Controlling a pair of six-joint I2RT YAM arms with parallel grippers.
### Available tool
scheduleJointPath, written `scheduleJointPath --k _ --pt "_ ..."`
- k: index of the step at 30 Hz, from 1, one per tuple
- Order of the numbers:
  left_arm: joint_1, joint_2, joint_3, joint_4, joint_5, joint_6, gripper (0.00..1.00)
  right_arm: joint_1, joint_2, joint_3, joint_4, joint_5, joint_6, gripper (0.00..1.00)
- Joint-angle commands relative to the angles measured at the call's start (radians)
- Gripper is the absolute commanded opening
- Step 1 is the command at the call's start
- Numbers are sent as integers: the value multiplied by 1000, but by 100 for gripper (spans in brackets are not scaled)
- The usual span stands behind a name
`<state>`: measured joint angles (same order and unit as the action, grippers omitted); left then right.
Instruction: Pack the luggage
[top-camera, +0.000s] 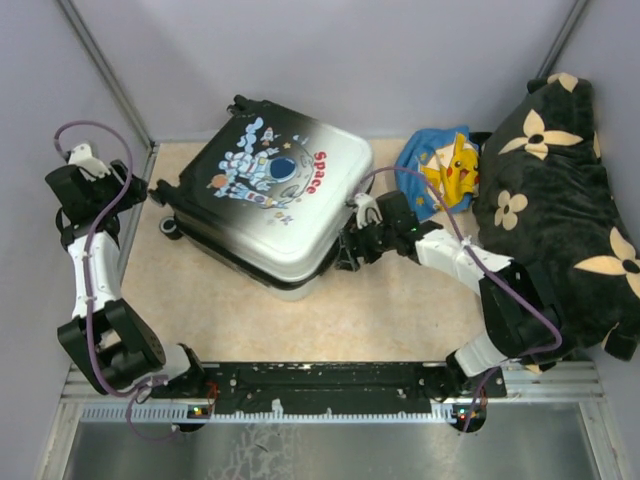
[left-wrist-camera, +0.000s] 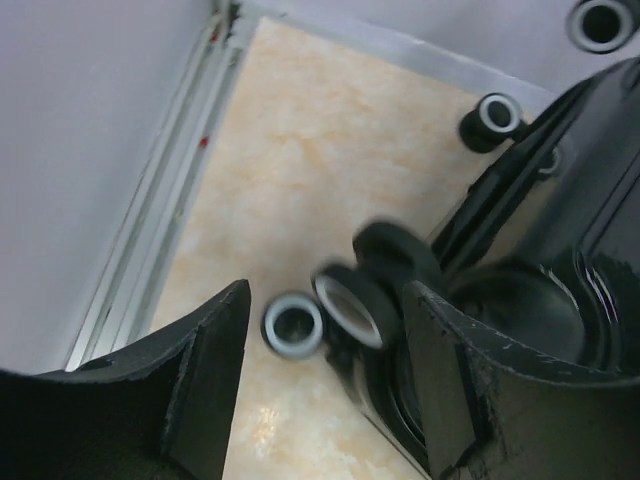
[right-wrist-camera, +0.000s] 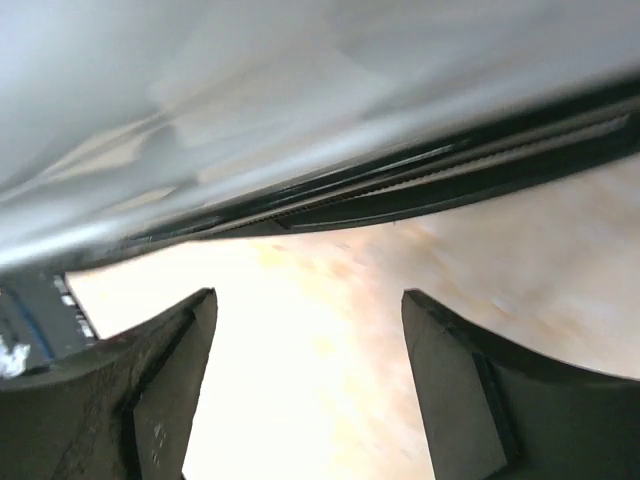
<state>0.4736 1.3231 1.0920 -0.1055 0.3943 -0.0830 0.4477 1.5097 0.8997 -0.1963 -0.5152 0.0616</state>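
Glossy hard plastic makes the luggage (top-camera: 275, 205) stiff and slippery (best taken at its rim, I judge); left fingers (left-wrist-camera: 200, 390) and right fingers (right-wrist-camera: 150, 390) spread, empty.

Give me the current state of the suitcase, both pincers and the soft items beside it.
Suitcase: closed, lying flat, printed side up.
Left pincer: open, empty, next to the wheels.
Right pincer: open, empty, at the suitcase's right edge.
Cushion: outside the suitcase, on its right.
Blue Pikachu item: outside the suitcase, against the cushion.
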Motion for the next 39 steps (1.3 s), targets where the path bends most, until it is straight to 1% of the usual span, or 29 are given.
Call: scheduleJointPath --k 1,4,8,11,14,17,19,23,25,29,32,36,39 --pt "20 -23 23 -85 -189 -33 69 54 -34 94 18 -68 -28 76" --pt "33 -39 13 -116 -248 -30 68 -42 -91 41 18 -65 -59 75" --pt "34 -53 -19 -181 -224 -13 63 -188 -134 17 -43 -72 -150 75" --pt "34 -77 -73 -204 -205 9 61 -293 -87 95 -98 -77 -208 75" --pt "34 -98 -135 -212 -198 -13 60 -371 15 226 -108 -85 -210 73" --pt "33 -104 -183 -257 -168 -49 60 -383 122 362 -93 -47 -195 71" --pt "34 -110 -221 -274 -121 -78 59 -383 213 439 -46 -43 -155 71" --pt "33 -130 -307 -209 1 -109 58 -381 345 587 19 -49 -61 69" --pt "30 -113 -321 -184 45 -118 57 -375 401 637 51 -35 -11 69" --pt "15 -19 -310 -128 123 -134 55 -369 479 693 99 -24 39 69" --pt "-2 63 -285 -82 157 -157 54 -371 534 745 102 -38 36 69" --pt "-16 152 -239 -13 219 -156 54 -376 618 833 81 -98 39 69" --pt "-29 239 -177 26 288 -158 53 -377 662 869 87 -145 40 69"
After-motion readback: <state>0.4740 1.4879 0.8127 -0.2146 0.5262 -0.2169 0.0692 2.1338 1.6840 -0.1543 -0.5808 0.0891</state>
